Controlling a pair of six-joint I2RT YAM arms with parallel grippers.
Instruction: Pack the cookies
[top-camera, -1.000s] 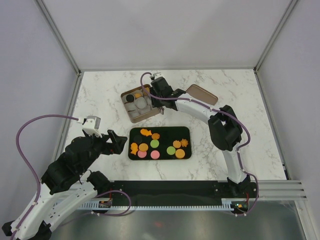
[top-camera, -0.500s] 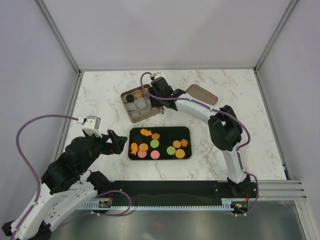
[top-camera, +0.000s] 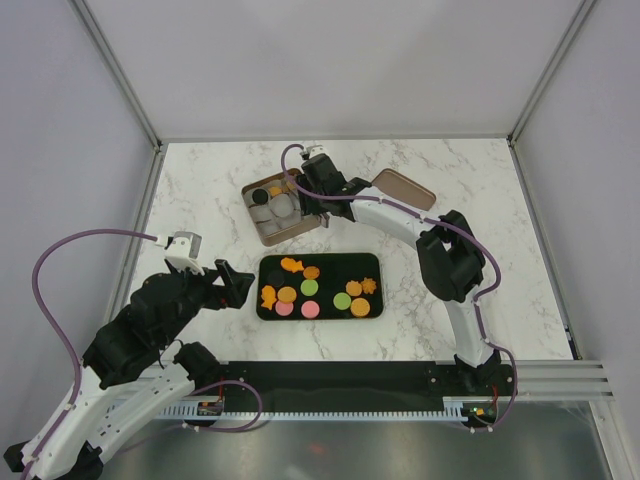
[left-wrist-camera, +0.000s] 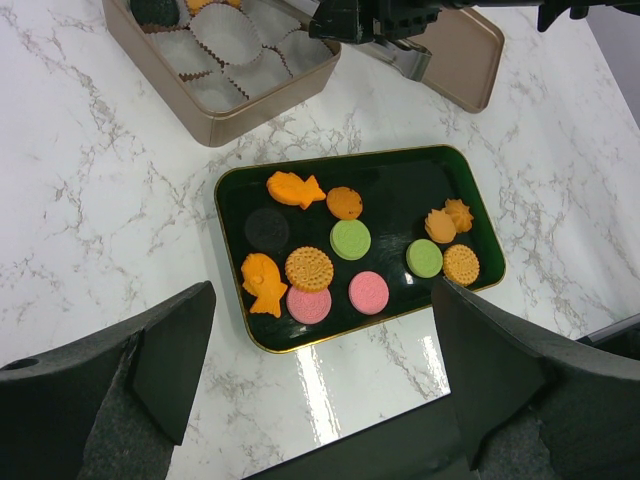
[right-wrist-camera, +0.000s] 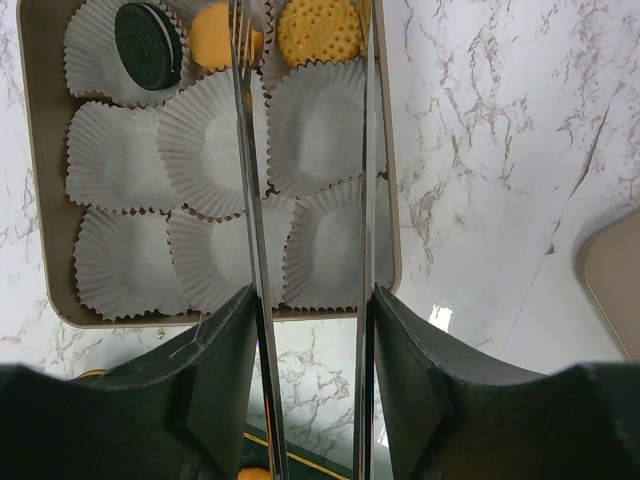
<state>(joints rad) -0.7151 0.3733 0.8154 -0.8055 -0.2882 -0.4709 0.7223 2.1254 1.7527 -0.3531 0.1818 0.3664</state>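
Glossy white table, marble-look with grey veins. Far of centre sits a bronze metal tin with rounded corners, lined with 9 crimped, pale paper cups in a 3 by 3 grid. The far row is filled: a black sandwich cookie tilted in its cup, a smooth orange disc, and a yellow embossed biscuit lying flat. The other 6 cups show only bare pleated paper. The tin's matching lid lies on the marble just right of it.

The right claw is over the tin: 2 long, thin steel blades, parted, straddling the right column of cups. The yellow biscuit sits between the tips with a clear gap to the left blade. The right blade runs close by its edge, and contact there cannot be told. The claw is released and grasps nothing.

Nearer in, a glossy black tray with a thin gold rim carries the loose cookies, 12 pieces lying flat. There are 2 orange fish, orange flower shapes, and round discs in green, pink, yellow, orange and 1 black.

The left claw, with broad matte black fingers, hovers high just off the tray's left end. It is spread wide and holds nothing.
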